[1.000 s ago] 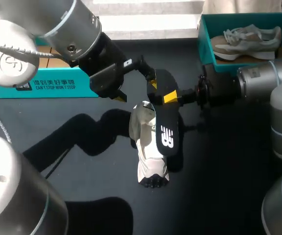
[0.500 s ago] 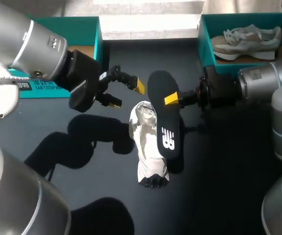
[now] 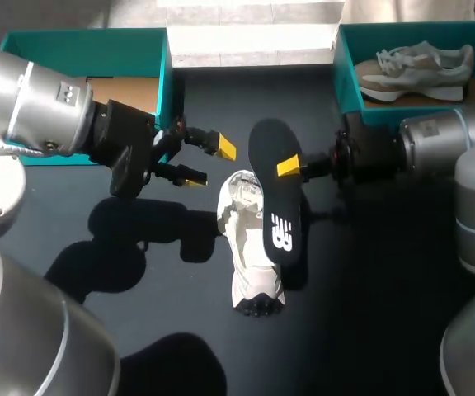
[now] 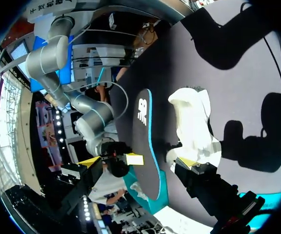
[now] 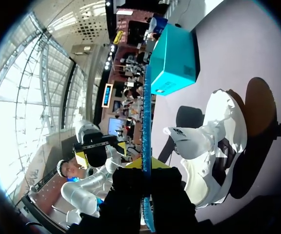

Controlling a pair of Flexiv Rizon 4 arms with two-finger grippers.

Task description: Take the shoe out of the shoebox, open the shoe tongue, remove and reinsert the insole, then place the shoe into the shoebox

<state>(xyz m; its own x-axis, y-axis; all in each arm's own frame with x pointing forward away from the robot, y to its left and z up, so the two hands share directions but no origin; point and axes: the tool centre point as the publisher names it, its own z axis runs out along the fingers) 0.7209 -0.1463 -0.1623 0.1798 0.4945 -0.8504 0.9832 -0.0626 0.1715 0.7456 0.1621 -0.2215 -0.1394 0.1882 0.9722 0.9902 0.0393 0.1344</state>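
Observation:
A white shoe (image 3: 250, 247) lies on the dark table, heel toward the front edge. Over it hangs the black insole (image 3: 277, 206), tilted, logo side up. My right gripper (image 3: 289, 167) is shut on the insole's toe end. In the right wrist view the insole (image 5: 146, 122) stands edge-on between the fingers of my right gripper (image 5: 146, 166), with the shoe (image 5: 213, 141) beside it. My left gripper (image 3: 208, 164) hangs open to the left of the shoe, holding nothing. In the left wrist view my left gripper (image 4: 138, 162) faces the insole (image 4: 144, 131) and the shoe (image 4: 194, 122).
A teal shoebox (image 3: 346, 74) at the back right holds a second grey-white shoe (image 3: 419, 66). Another teal shoebox (image 3: 81, 40) stands open at the back left, partly behind my left arm. The teal box (image 5: 175, 58) also shows beyond the shoe in the right wrist view.
My left arm has pulled back to the left, away from the insole and the shoe, its gripper staying open. The right gripper and the insole have kept still.

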